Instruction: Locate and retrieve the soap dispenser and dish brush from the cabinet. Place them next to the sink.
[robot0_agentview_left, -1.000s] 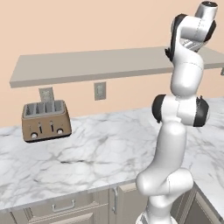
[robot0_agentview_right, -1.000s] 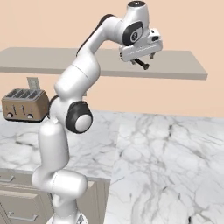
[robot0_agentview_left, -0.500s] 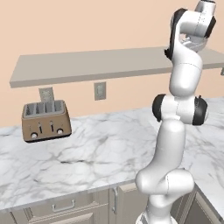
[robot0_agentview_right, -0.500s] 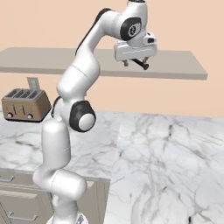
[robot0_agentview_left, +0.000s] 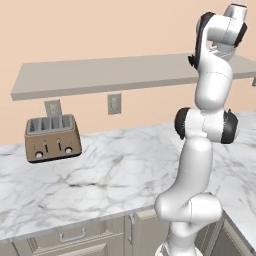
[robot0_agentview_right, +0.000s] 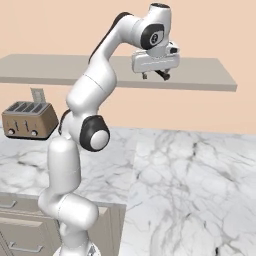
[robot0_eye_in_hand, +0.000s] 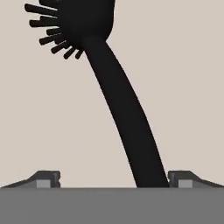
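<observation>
Your arm has swung the gripper (robot0_agentview_right: 155, 75) lower over the cabinet (robot0_agentview_right: 200, 75), jaws wide and empty astride the dish brush (robot0_eye_in_hand: 118, 105) lying flat there; it looks light, stiff and slim, so pinch the handle mid-length.

Since a second ago, the arm has lowered its wrist slightly over the cabinet (robot0_agentview_right: 200, 75), bringing the pincer (robot0_agentview_right: 155, 75) lower, close over the shelf board, fingers pointing down with jaws spread wide.
</observation>
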